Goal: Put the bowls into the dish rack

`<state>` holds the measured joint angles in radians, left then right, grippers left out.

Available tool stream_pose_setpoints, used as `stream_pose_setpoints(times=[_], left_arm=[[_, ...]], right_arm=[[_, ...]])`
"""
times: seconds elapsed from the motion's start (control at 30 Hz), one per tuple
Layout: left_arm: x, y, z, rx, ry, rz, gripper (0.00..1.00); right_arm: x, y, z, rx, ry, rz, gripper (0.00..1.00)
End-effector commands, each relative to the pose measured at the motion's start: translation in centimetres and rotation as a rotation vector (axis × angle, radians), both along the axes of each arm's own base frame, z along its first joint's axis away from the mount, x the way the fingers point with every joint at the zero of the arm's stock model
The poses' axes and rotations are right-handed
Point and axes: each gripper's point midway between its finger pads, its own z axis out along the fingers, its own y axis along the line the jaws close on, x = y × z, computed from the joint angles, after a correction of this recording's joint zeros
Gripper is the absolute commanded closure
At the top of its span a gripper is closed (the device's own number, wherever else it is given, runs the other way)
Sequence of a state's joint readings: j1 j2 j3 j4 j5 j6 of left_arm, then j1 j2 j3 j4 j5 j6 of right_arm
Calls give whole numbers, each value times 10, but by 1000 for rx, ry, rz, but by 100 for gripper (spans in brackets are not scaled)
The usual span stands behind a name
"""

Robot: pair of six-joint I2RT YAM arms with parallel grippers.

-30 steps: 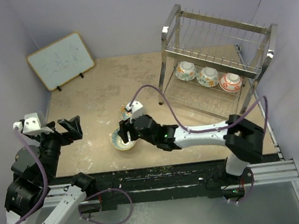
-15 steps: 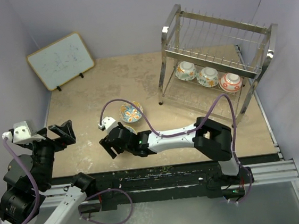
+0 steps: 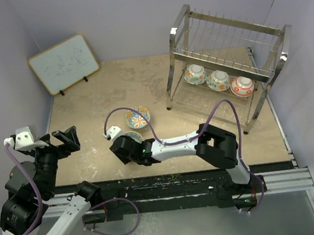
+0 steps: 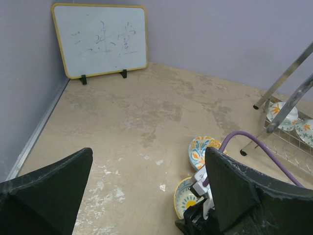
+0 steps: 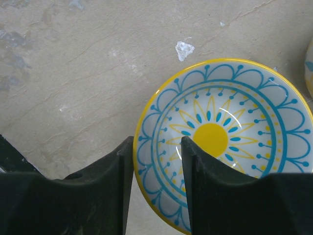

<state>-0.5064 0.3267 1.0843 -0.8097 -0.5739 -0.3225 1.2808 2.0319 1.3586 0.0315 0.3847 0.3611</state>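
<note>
Chrome wire makes up the rack (image 3: 219,63) at the far right of the desk (image 3: 88,105) in the top view, and three bowls (image 3: 218,80) already sit in its lower tier. Two more wait on the open desk near its middle: an orange bowl (image 3: 138,117) and, just nearer the arms, a yellow bowl (image 3: 132,136). The right arm folds back across the desk so that the right hand (image 3: 124,149) is over the yellow bowl's near-left edge. The left hand (image 3: 64,139) hangs well apart at the left, with nothing in it. So the right arm is the nearer one, and from this bowl the rack lies to the right and farther back. From the left wrist, the left hand's fingers are spread wide over bare desk. Both loose bowls lie ahead and to its right, partly behind one finger, with the whiteboard (image 4: 100,41) propped at the far wall. From the right wrist comes the relation that counts. The yellow bowl sits upright with its painted inside facing up, and its rim runs through the gap between the two fingers — one finger outside the wall, the other over the inside. The fingers stand apart with space on either side of the rim, so I judge it straddled rather than pinched. The bowl is round, so no axis matters — only that the rim is square between the fingers. The next move would be a squeeze and lift, then a carry right and back to the rack.
</note>
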Motion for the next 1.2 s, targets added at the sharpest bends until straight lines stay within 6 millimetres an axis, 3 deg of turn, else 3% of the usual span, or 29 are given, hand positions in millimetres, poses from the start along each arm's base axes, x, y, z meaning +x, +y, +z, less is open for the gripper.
stream_pose_setpoints(times=[0.0,0.2,0.33,0.43,0.57,0.7,0.83,1.17], left_arm=[[3,-2,2,-18,-14,2,1],[3,-3,1,-21,-11,-3,1],[3,-3,1,-24,-13,-4,1],[2,-3,3,-26,-15,-5,1],[2,-3,5,-26,-20,-5,1],[4,-4,7,-27,-24,-11,1],[6,-7,9,-28,-25,-19,1],[11,-14,11,-28,-23,-39,1]], right_arm=[[3,3,10,8,-29,-21,58],[1,-1,3,-5,-17,-23,58],[1,-4,9,10,-17,-40,78],[-4,-3,27,58,-11,-35,90],[-14,-3,71,198,6,-3,97],[-28,-8,104,329,60,8,98],[-19,-25,124,404,63,-37,99],[33,-92,152,711,168,-86,98]])
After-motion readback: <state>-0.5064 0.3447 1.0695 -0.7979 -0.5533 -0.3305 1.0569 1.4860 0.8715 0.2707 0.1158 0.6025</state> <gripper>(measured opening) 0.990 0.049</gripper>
